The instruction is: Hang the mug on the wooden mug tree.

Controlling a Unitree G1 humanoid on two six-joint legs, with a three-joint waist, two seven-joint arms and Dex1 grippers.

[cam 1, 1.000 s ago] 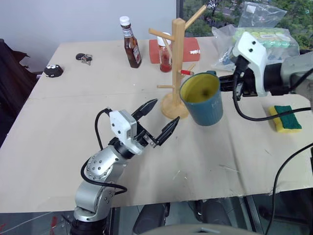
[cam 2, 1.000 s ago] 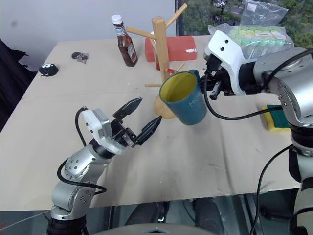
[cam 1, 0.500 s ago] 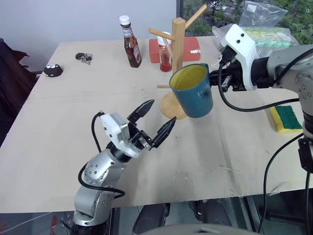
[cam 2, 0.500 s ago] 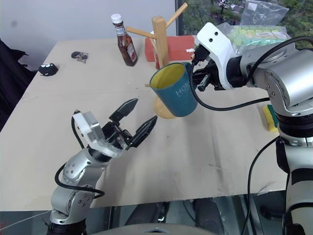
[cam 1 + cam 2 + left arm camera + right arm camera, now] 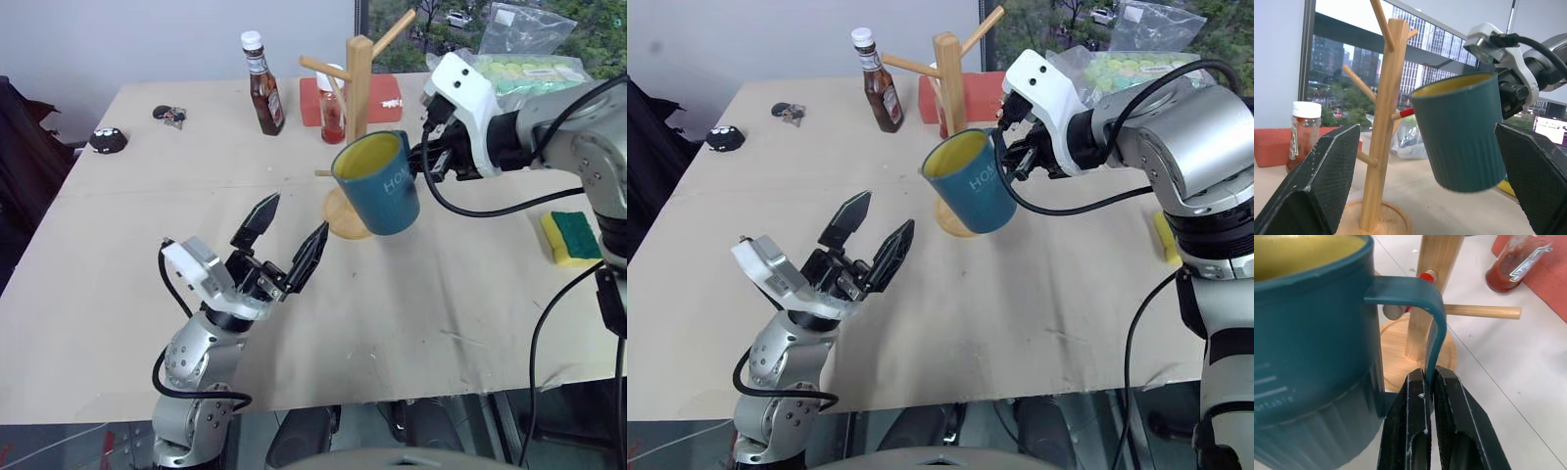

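The teal mug with its yellow inside hangs in the air, right in front of the wooden mug tree. My right gripper is shut on the mug's loop handle. In the right wrist view the red-tipped peg sits just behind the top of the handle. My left gripper is open and empty, raised over the near table and pointing up toward the mug and the tree.
A brown sauce bottle, a small red-sauce jar and a red box stand behind the tree. A yellow-green sponge lies at the right, plastic bags at the back right. Keys and a black object lie far left.
My right gripper has carried the mug left and closer to the tree's post. My left gripper has drawn back toward the near left and tilted upward, still open.
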